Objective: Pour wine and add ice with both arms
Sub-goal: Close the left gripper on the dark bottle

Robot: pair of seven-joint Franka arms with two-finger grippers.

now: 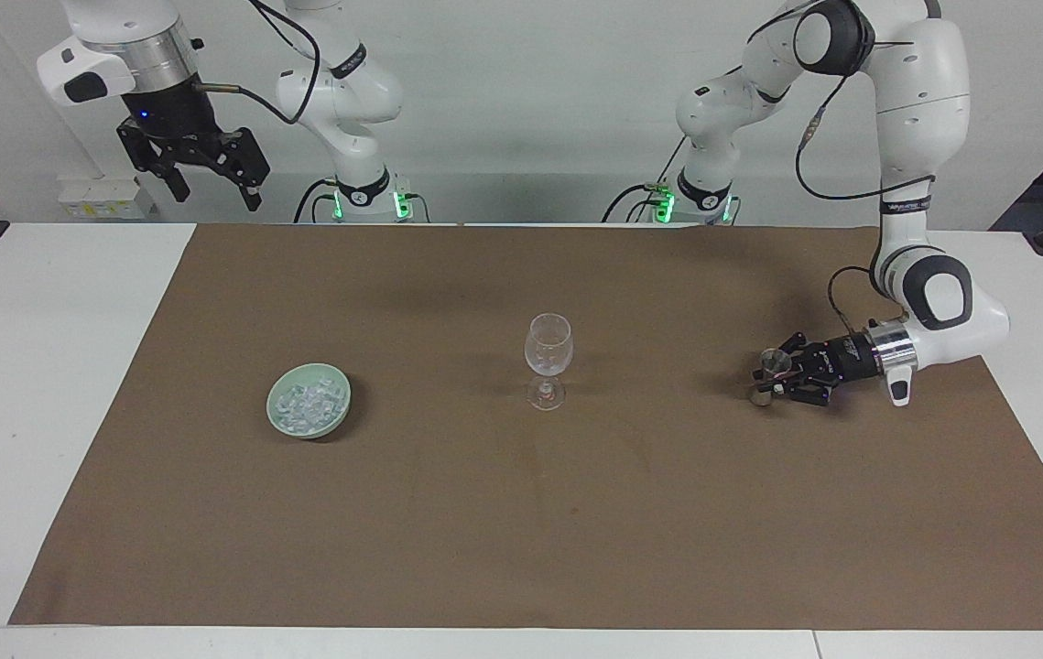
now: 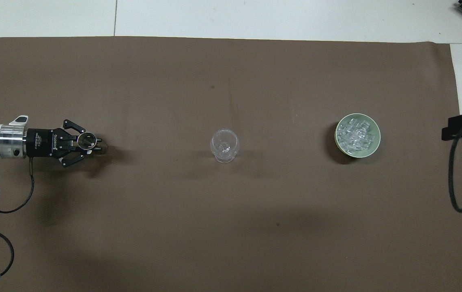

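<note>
An empty stemmed wine glass [image 1: 547, 352] [image 2: 224, 145] stands upright mid-table on the brown mat. The ice [image 1: 306, 401] [image 2: 356, 134] lies heaped in a pale green bowl [image 1: 274, 414] [image 2: 377, 140] toward the right arm's end. Toward the left arm's end, my left gripper [image 1: 770, 373] [image 2: 93, 144] lies level just above the mat. It is shut on a small clear vessel [image 1: 771, 361] [image 2: 87, 140] with a round rim and a brownish foot. Whether that tint is wine I cannot tell. My right gripper [image 1: 210, 178] hangs open and high over the table's edge by its base.
A brown mat [image 1: 521, 513] covers most of the white table [image 1: 45, 366]. A black cable [image 2: 456, 186] loops down at the right arm's end in the overhead view. The left arm's cable [image 2: 7, 202] loops in the air beside the arm.
</note>
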